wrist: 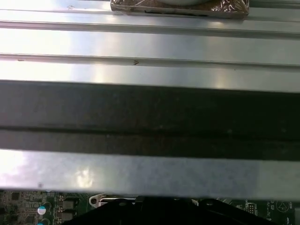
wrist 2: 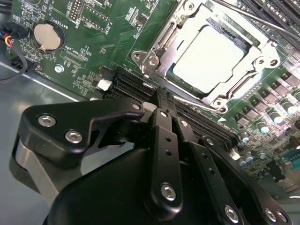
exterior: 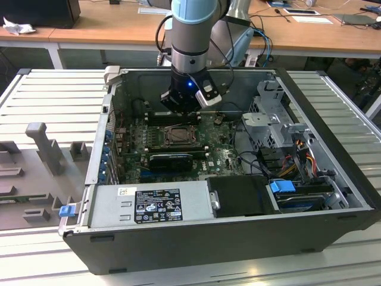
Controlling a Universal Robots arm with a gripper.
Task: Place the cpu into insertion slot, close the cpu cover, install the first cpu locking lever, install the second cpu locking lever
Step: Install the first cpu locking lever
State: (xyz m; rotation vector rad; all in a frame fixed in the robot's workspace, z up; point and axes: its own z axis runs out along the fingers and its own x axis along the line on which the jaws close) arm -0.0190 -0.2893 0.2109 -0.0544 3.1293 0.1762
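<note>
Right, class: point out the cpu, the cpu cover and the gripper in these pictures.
cpu [wrist 2: 211,58]: second wrist view, middle of its pale metal top.
cpu cover [wrist 2: 161,47]: second wrist view, the frame's side bar beside the chip.
gripper [wrist 2: 164,110]: second wrist view, between the black fingertips.

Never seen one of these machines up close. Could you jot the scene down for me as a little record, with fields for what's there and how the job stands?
Setting: open computer case on a ribbed metal table
Arm: reaches down into the case, gripper low over the green board, beside the socket
Gripper load: nothing seen in it
cpu: pale silver, lying in the insertion slot
cpu cover: metal frame down around the chip
Locking levers: a thin rod crosses near the socket; latched or not, unclear
Nearby: coin battery
</note>
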